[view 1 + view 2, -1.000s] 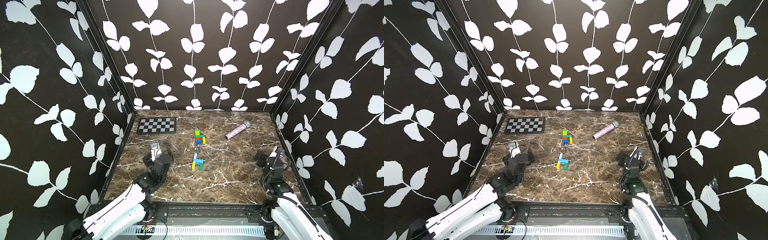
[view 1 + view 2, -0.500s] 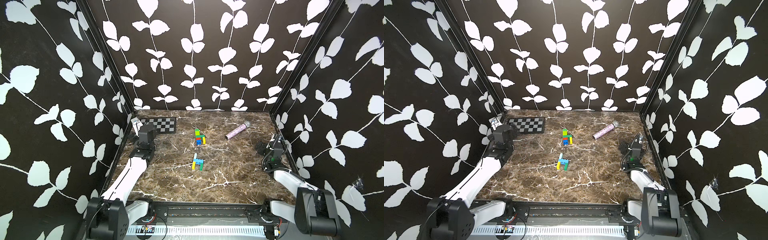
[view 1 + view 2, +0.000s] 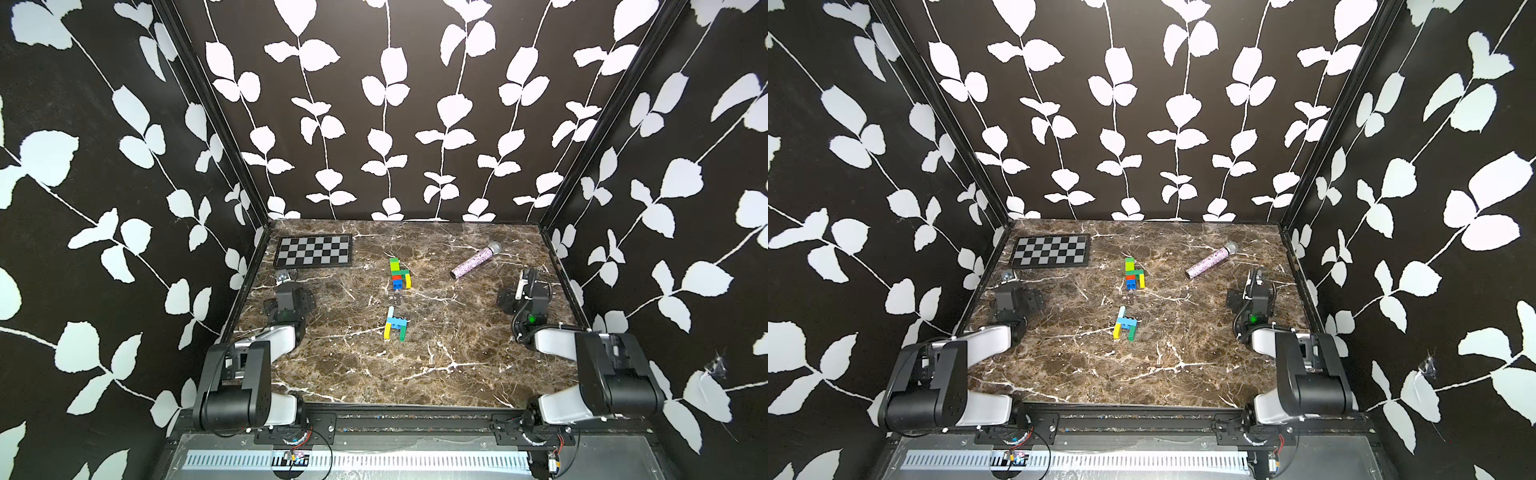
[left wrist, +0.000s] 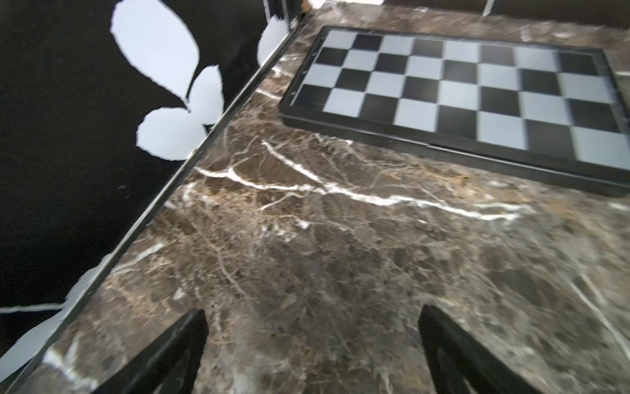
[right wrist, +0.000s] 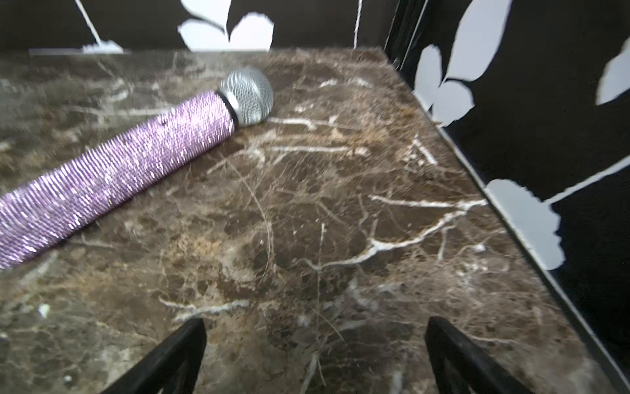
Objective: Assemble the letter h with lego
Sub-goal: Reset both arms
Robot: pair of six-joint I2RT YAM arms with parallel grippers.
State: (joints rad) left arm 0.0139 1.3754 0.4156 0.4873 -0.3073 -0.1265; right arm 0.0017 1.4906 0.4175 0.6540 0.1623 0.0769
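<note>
Left tool and right tool spread, empty, two lego clusters, one microphone, one board

Lego — between board and microphone

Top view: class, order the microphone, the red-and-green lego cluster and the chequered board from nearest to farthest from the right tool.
1. microphone, just beyond the right tool, toward the middle.
2. red-and-green lego cluster, table centre, toward the back.
3. chequered board, back left corner.
</note>
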